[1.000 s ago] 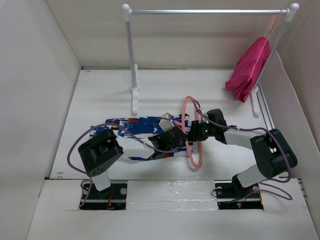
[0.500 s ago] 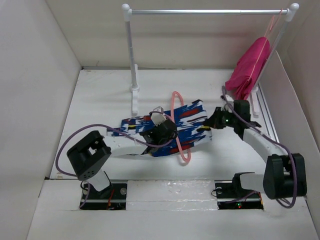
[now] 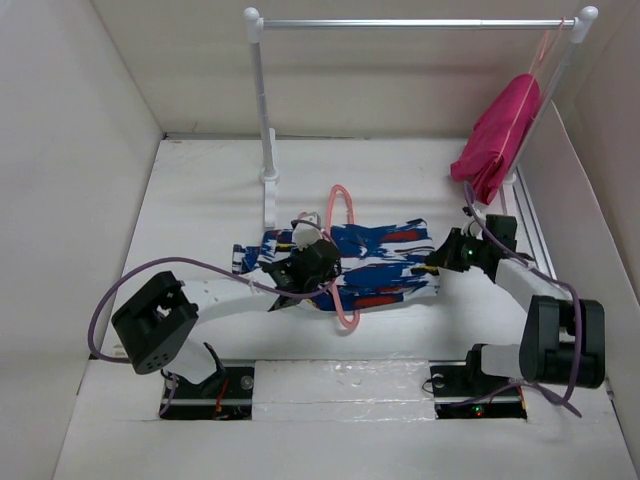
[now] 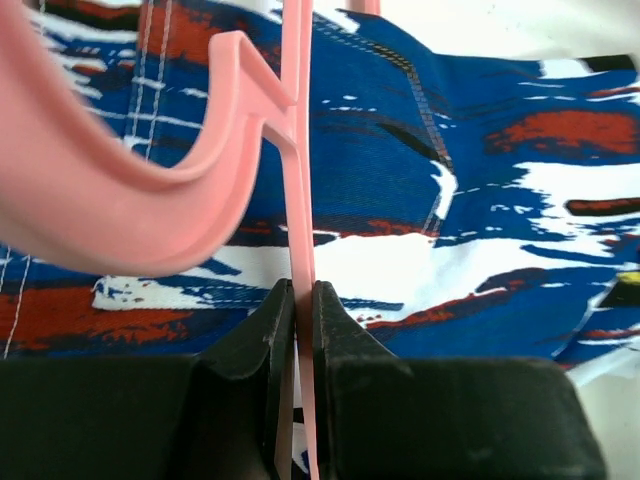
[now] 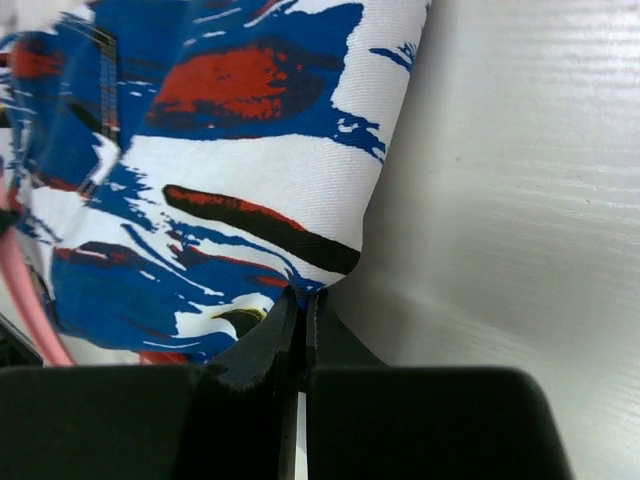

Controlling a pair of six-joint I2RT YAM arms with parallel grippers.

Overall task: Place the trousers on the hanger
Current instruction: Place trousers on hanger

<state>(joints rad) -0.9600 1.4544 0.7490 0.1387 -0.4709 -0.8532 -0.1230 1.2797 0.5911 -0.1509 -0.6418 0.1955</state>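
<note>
Pinching hanger (image 4: 122, 218), trousers (image 3: 388, 256) hiding its middle

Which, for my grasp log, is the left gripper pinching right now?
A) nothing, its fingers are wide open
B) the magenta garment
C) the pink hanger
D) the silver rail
C: in the left wrist view the left gripper has its two fingers closed on a thin bar of the hanger, with the trousers lying behind it.
</note>
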